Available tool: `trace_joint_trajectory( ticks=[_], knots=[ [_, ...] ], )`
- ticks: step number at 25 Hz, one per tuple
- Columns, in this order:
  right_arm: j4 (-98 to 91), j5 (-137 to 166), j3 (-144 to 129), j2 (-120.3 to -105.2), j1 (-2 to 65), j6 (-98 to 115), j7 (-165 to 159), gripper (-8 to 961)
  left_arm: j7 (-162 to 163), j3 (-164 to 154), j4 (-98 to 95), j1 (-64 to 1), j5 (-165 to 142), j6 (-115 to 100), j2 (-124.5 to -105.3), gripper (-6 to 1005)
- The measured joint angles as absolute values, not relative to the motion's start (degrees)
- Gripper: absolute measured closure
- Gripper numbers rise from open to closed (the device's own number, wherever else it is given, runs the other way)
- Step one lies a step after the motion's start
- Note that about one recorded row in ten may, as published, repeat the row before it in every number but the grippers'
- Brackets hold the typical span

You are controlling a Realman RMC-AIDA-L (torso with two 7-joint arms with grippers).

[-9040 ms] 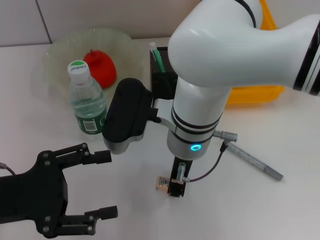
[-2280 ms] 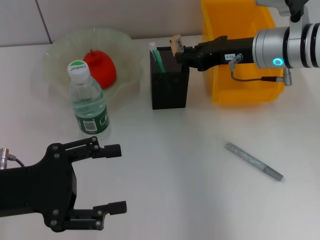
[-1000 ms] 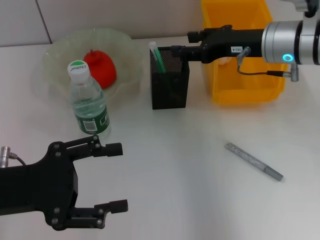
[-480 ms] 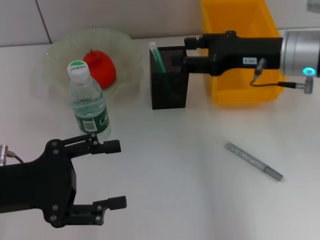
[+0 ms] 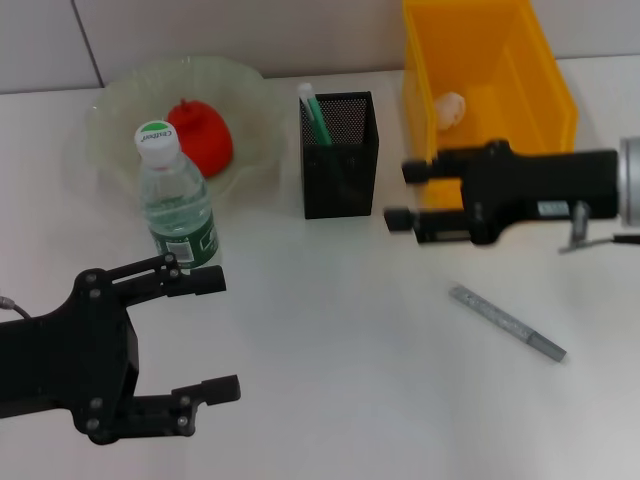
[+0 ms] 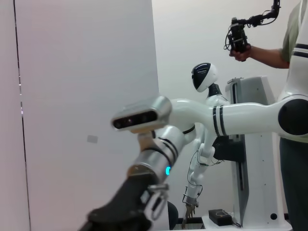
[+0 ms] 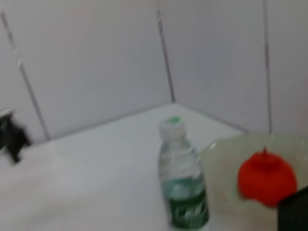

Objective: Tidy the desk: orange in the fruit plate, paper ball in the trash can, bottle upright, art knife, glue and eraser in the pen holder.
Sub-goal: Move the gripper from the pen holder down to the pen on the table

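While hanging over the table (image 5: 330, 340) between pen holder (image 5: 340, 155) and art knife (image 5: 507, 322), right gripper (image 5: 402, 196) gapes wide, holding nothing. Left gripper (image 5: 205, 335) parked near front edge, also spread wide w/ nothing in it. Bottle (image 5: 176, 205) upright beside fruit plate (image 5: 110, 115) w/ orange (image 5: 199, 135) inside; paper ball (image 5: 449, 108) in yellow trash can (image 5: 520, 60).

- The left hand (image 5: 195, 335), matte black and studded with screws, is showing two slim fingers.
- The right hand (image 5: 400, 195), black too, is wearing a white label and grey cable.
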State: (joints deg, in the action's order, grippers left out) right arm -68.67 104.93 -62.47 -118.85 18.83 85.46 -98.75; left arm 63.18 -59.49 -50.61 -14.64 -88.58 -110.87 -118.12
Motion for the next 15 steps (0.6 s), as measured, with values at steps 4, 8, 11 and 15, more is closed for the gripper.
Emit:
trace_joint_trajectory(
  ticks=[4,8,11,15],
  knots=[
    [-72.7,108.9,-62.9,-119.12,17.2,88.4,-100.5,275,63.2,-59.5,-50.3,-14.6,-88.6,-110.9,-118.12,198],
    [-75.7,113.0,-62.9,-119.20,16.6,92.5,-103.4,275,63.2,-59.5,-50.0,-14.8,-88.6,-110.9,-118.12,198],
    [-76.8,115.3,-62.5,-119.21,16.4,93.7,-105.1,275,63.2,-59.5,-50.0,-14.9,-88.8,-110.8,-118.12,198],
    [-80.2,119.7,-62.5,-119.26,16.1,94.2,-109.0,275,63.2,-59.5,-50.0,-15.0,-88.8,-110.8,-118.12,198]
  ],
)
